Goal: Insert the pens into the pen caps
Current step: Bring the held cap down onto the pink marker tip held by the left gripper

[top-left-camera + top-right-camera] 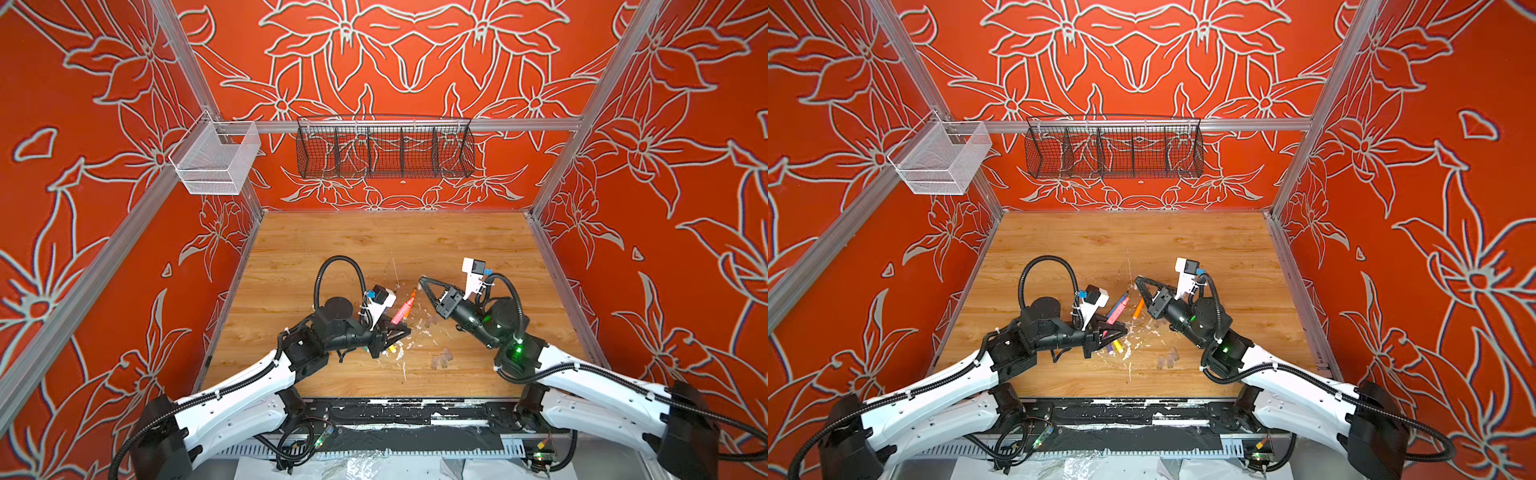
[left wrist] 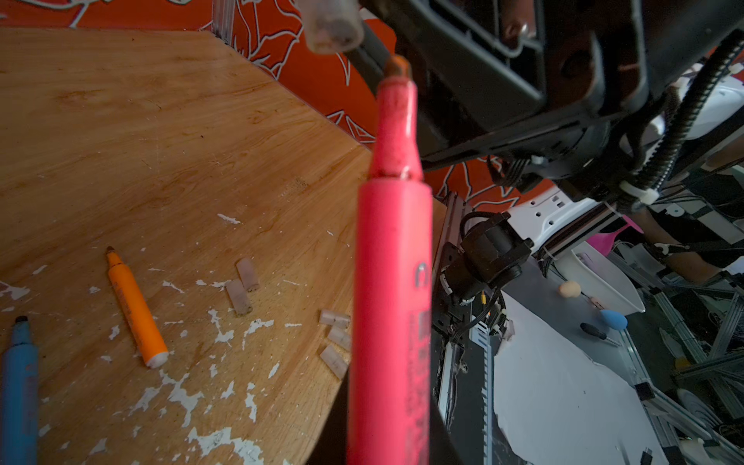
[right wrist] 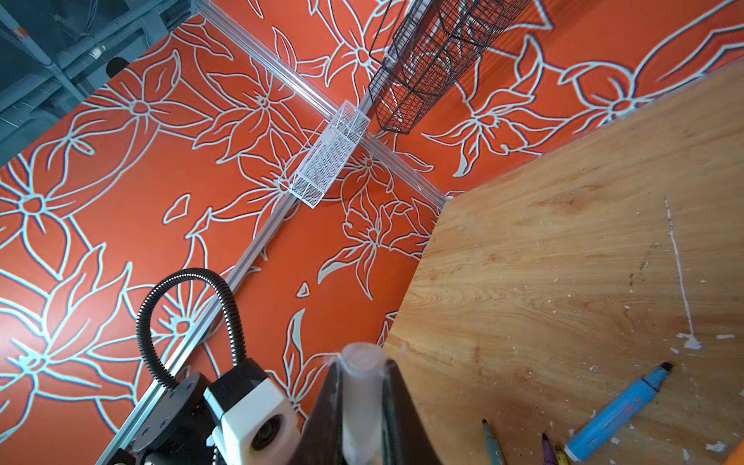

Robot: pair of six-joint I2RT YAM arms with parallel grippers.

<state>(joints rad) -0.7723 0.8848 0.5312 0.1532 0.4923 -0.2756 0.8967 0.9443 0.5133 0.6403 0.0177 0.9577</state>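
My left gripper (image 1: 400, 331) (image 2: 388, 443) is shut on the pink-red pen (image 2: 392, 282) (image 1: 1114, 312), whose tip points up toward my right gripper (image 1: 422, 281) (image 3: 360, 402). That gripper is shut on a translucent pen cap (image 3: 359, 386) (image 2: 332, 24). The pen's tip sits just beside the cap's mouth, not inside it. An orange pen (image 2: 136, 310) (image 1: 1138, 309) and a blue pen (image 3: 618, 412) (image 2: 18, 382) lie on the table. Green (image 3: 492, 443), purple (image 1: 1109, 349) and yellow (image 1: 1118, 345) pens lie under the left gripper. Several loose caps (image 2: 238, 296) (image 2: 339, 337) (image 1: 1167, 359) lie nearby.
White paint-like flecks (image 2: 181, 396) are scattered over the wooden table (image 1: 374, 245). A white mesh basket (image 1: 216, 160) hangs on the left rail and a black wire basket (image 1: 384, 149) on the back rail. Orange walls enclose the table on three sides.
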